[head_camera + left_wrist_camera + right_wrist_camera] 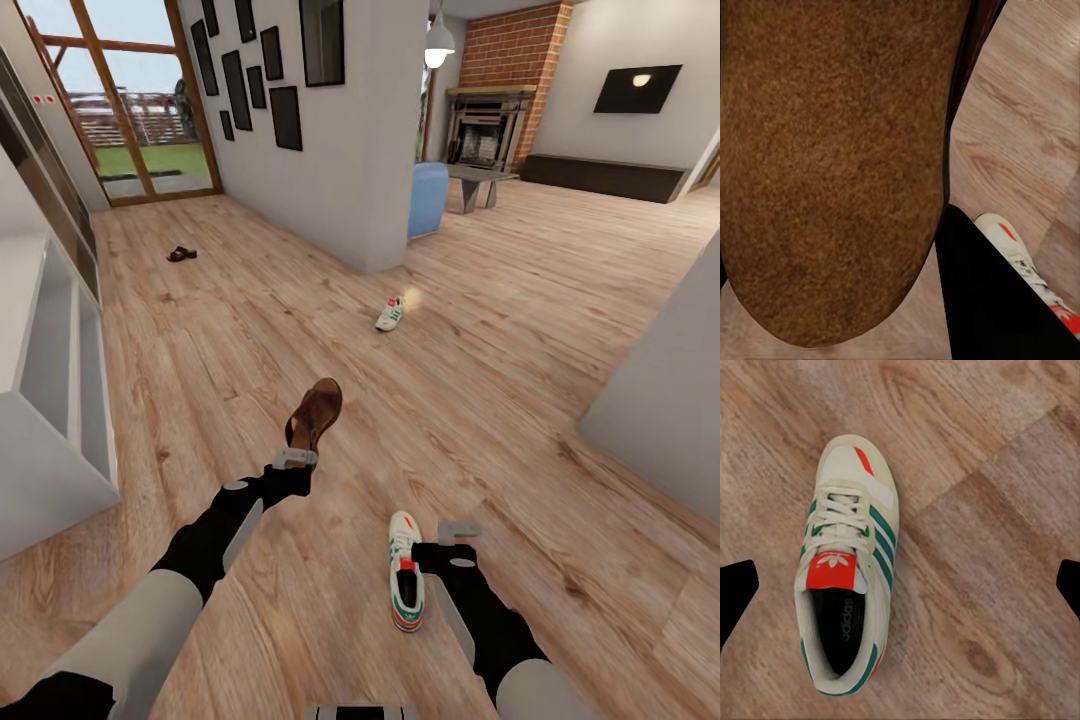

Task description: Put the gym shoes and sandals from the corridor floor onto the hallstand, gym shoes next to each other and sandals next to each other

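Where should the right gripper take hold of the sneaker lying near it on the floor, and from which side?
Probably from straight above. The near sneaker lies flat on its sole on the wood floor, opening up. The right gripper hovers open beside it; closing one finger inside the opening and one outside, across a side wall of the collar, looks the firmest hold.

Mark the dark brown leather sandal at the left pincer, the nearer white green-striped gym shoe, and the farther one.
Dark brown leather sandal (318,408): head view, insole.
Nearer white green-striped gym shoe (847,577): right wrist view, red-orange tongue patch.
Farther gym shoe (390,314): head view, upper.
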